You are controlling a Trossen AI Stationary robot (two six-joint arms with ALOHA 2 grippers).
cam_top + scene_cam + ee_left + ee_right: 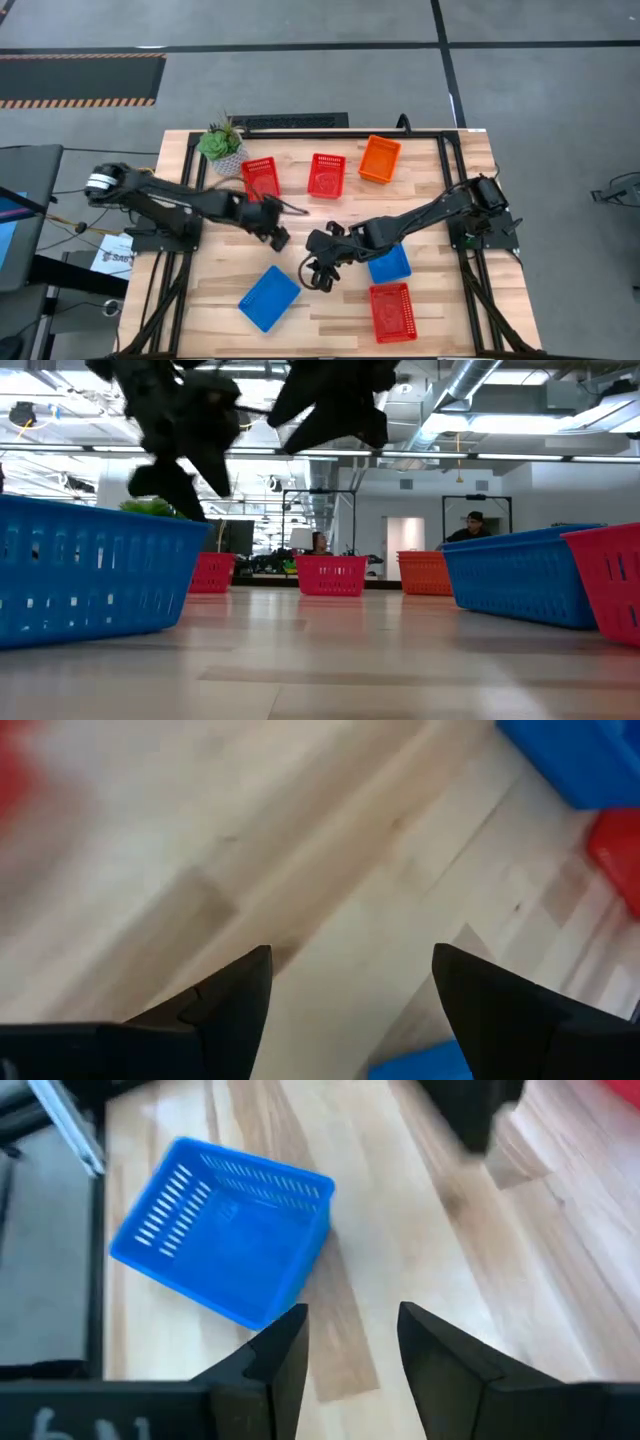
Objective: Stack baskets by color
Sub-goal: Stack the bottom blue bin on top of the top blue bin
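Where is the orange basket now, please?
In the high view the orange basket sits at the table's far edge, right of centre. The nearest red basket stands to its left, and neither gripper is close.

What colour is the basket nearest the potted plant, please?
Red: the basket beside the potted plant shows best in the high view.

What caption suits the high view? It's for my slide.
Both grippers, left and right, hover open and empty mid-table among scattered red, orange and blue baskets.
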